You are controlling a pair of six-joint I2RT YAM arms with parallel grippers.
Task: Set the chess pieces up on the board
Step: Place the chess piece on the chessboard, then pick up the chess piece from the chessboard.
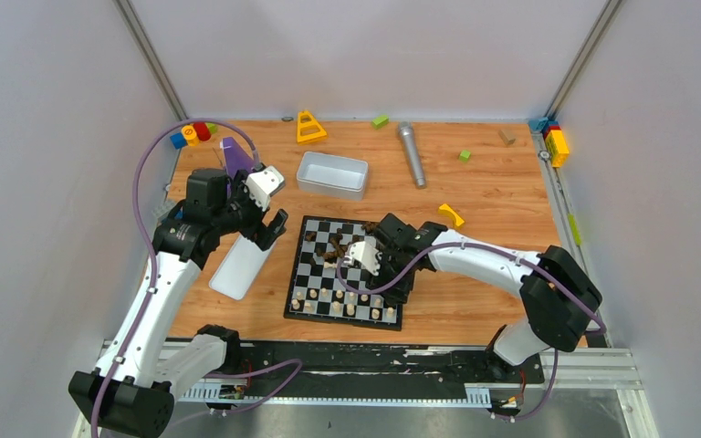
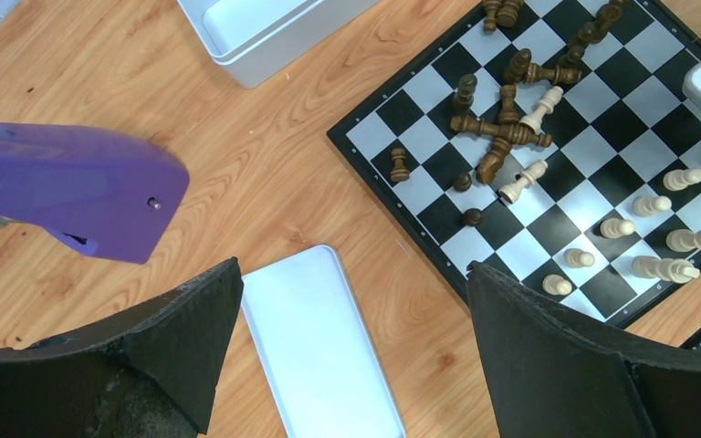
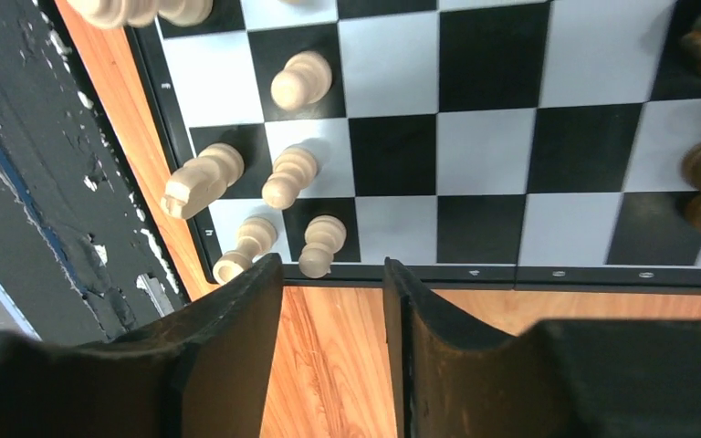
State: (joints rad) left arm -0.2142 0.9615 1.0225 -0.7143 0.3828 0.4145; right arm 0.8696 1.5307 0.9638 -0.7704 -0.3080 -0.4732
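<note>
your right claw (image 3: 333, 274) hangs slightly open and empty at the board's (image 3: 484, 137) edge by the pale pieces (image 3: 290, 175), your left claw (image 2: 347, 269) gapes empty above the lid (image 2: 315, 347), so you're mid-setup, i judge, and next must pick a toppled dark piece (image 2: 497, 130) from the mid-board heap and stand it upright.

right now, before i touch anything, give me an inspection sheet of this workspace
Surface: wooden table; scuffed black strip along its near edge.
Job's things: chessboard; pale pieces mostly in the near rows; dark pieces mostly toppled in a heap farther back.
Clutter: white tray, white lid, silver microphone, purple object, yellow triangular block, coloured blocks at the far corners.
Grippers: left gripper wide open, empty, above the lid; right gripper narrowly open, empty, at the board's near right corner.
Cables: purple cables loop off both arms.
Surroundings: plain white walls.
</note>
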